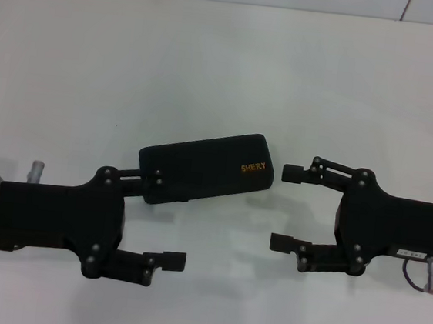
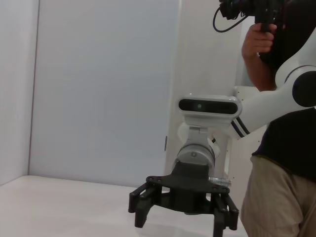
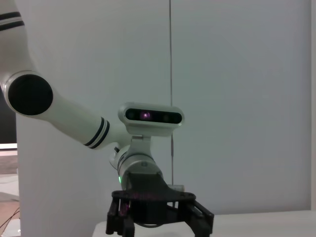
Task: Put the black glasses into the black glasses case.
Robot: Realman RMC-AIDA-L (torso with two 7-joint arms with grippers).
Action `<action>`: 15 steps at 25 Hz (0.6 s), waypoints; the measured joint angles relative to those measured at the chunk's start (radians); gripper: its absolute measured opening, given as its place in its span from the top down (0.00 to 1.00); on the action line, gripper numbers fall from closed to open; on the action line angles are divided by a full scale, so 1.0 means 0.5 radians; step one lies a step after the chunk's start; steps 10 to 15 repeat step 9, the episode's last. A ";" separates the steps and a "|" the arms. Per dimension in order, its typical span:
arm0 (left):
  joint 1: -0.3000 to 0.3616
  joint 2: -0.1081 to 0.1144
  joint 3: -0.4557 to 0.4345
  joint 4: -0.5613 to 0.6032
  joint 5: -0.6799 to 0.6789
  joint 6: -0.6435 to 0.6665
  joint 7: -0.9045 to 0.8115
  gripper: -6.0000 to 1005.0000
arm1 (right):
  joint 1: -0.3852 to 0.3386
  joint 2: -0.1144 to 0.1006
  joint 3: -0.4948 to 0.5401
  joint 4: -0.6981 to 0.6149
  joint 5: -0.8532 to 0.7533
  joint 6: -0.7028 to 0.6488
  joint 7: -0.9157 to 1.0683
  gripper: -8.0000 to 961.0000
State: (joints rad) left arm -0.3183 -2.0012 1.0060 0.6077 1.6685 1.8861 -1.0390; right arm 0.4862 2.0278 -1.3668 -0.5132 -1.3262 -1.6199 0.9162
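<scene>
Closed black glasses case (image 1: 206, 168) on tabletop (image 1: 211, 61), black glasses nowhere visible, probably inside already; left gripper (image 1: 168, 222) at 7 o'clock, right gripper (image 1: 283, 207) at 3, both jaws apart, empty.

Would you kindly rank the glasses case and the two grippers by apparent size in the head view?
1. Left gripper and right gripper: they look about alike and sit nearer the camera, so I won't rank them apart.
2. Black glasses case, closed, partly hidden behind the left gripper's upper finger.
</scene>
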 joint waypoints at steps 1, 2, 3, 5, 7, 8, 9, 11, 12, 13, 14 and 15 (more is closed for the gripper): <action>0.001 -0.001 0.001 0.000 0.000 0.000 0.000 0.18 | 0.000 0.000 0.000 0.010 0.006 0.001 -0.013 0.12; 0.003 -0.005 0.001 0.000 0.001 0.001 0.000 0.18 | 0.000 0.000 0.000 0.024 0.016 0.001 -0.030 0.12; 0.005 -0.008 0.001 -0.001 0.001 0.001 0.000 0.18 | 0.000 0.000 -0.001 0.046 0.034 0.002 -0.050 0.12; 0.009 -0.015 -0.003 -0.003 0.001 0.001 0.000 0.18 | -0.001 0.000 -0.008 0.062 0.055 0.002 -0.069 0.12; 0.011 -0.029 -0.007 -0.010 0.000 0.002 0.002 0.18 | -0.001 0.000 -0.014 0.070 0.064 0.000 -0.081 0.12; 0.011 -0.038 -0.009 -0.017 0.000 0.002 0.009 0.18 | -0.001 0.000 -0.015 0.071 0.065 -0.002 -0.086 0.12; 0.011 -0.045 -0.009 -0.024 0.000 0.002 0.020 0.18 | -0.002 0.000 -0.016 0.072 0.065 -0.003 -0.087 0.12; 0.011 -0.045 -0.009 -0.024 0.000 0.002 0.020 0.18 | -0.002 0.000 -0.016 0.072 0.065 -0.003 -0.087 0.12; 0.011 -0.045 -0.009 -0.024 0.000 0.002 0.020 0.18 | -0.002 0.000 -0.016 0.072 0.065 -0.003 -0.087 0.12; 0.011 -0.045 -0.009 -0.024 0.000 0.002 0.020 0.18 | -0.002 0.000 -0.016 0.072 0.065 -0.003 -0.087 0.12; 0.011 -0.045 -0.009 -0.024 0.000 0.002 0.020 0.18 | -0.002 0.000 -0.016 0.072 0.065 -0.003 -0.087 0.12; 0.011 -0.045 -0.009 -0.024 0.000 0.002 0.020 0.18 | -0.002 0.000 -0.016 0.072 0.065 -0.003 -0.087 0.12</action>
